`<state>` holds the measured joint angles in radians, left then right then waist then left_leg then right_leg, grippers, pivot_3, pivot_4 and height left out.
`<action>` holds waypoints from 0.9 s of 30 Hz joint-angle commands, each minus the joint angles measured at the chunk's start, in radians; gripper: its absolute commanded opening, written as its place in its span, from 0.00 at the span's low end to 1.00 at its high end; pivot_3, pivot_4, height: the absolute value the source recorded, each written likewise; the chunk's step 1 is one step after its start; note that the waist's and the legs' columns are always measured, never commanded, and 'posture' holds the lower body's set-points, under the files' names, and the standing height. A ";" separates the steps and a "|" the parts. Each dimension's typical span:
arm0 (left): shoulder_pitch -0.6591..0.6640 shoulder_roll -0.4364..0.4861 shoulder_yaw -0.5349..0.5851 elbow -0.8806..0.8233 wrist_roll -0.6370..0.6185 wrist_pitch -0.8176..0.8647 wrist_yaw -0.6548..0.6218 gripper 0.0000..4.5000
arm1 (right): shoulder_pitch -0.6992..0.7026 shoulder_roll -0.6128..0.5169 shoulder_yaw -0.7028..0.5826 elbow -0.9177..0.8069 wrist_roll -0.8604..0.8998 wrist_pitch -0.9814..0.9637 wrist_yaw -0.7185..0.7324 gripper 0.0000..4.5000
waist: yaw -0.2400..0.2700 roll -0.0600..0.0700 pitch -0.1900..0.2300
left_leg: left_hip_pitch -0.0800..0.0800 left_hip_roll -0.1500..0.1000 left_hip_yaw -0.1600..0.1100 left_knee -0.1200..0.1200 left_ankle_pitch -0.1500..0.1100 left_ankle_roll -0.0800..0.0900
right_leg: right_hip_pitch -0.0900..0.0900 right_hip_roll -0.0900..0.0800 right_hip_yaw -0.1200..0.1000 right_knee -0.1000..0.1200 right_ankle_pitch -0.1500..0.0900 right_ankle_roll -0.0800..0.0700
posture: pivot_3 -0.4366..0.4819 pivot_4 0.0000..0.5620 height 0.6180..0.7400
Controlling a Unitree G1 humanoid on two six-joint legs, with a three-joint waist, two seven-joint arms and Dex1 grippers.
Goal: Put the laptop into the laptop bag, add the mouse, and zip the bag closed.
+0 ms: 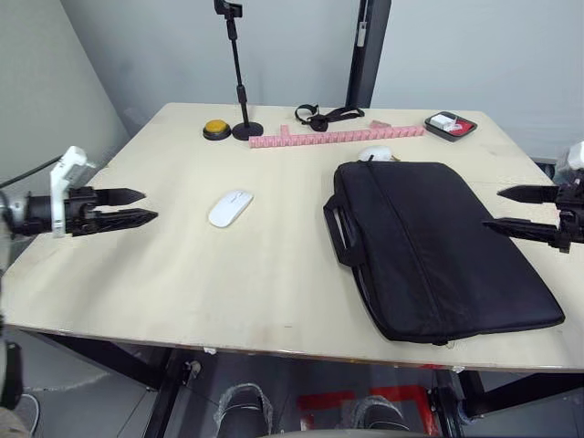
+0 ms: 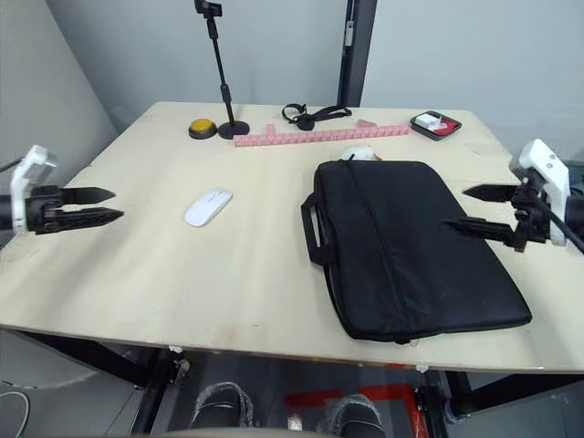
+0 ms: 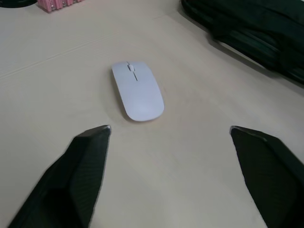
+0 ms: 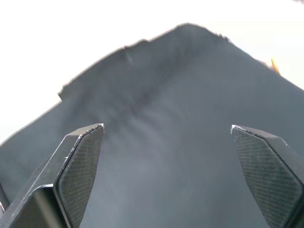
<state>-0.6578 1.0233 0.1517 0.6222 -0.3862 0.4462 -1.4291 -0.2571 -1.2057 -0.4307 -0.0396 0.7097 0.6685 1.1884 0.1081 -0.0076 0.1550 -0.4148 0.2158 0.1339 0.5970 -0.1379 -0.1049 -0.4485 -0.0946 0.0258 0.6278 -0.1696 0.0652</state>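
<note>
laptop bag (image 1: 440, 245) flat on table (image 1: 182, 274) | mouse (image 1: 230, 207) left of it | both grippers' jaws open, empty

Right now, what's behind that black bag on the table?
Just behind the laptop bag, a small white object peeks over its far edge, mostly hidden, so I cannot tell what it is. Farther back lie a pink strip and a small tray.
</note>
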 commanded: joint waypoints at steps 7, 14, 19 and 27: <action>-0.179 -0.212 -0.051 0.177 0.096 -0.074 0.191 0.99 | -0.109 0.025 0.011 -0.168 0.095 0.070 -0.041 1.00 | 0.004 0.000 0.000 | 0.000 0.000 -0.001 0.004 0.000 0.001 | 0.002 0.000 0.000 0.002 0.000 -0.001 | 0.48 0.27 0.99; -0.282 -0.373 -0.091 0.365 0.199 -0.184 0.367 0.99 | -0.140 0.047 0.073 -0.207 0.086 0.080 -0.061 1.00 | 0.009 0.000 0.000 | 0.000 -0.001 -0.002 0.005 0.000 0.001 | 0.004 -0.001 0.000 0.001 0.000 -0.001 | 0.48 0.27 0.99; -0.312 -0.428 -0.103 0.435 0.240 -0.220 0.422 0.99 | -0.119 0.052 0.042 -0.232 0.111 0.090 -0.067 1.00 | 0.010 -0.001 0.000 | -0.001 -0.001 -0.003 0.005 0.000 0.002 | 0.004 0.000 -0.001 0.001 0.000 -0.001 | 0.48 0.27 0.99; -0.339 -0.483 -0.112 0.533 0.292 -0.279 0.476 0.99 | -0.127 0.059 0.050 -0.277 0.119 0.101 -0.098 1.00 | 0.015 -0.001 0.000 | 0.000 -0.001 -0.003 0.006 0.000 0.002 | 0.005 -0.001 -0.001 0.001 0.000 -0.001 | 0.48 0.27 0.99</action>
<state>-0.9756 0.5432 0.0388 1.1437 -0.1085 0.1894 -0.9595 -0.3720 -1.1439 -0.3459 -0.2889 0.8196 0.7719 1.0978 0.1228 -0.0082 0.1547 -0.4144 0.2149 0.1312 0.6025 -0.1379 -0.1033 -0.4434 -0.0953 0.0248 0.6290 -0.1694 0.0644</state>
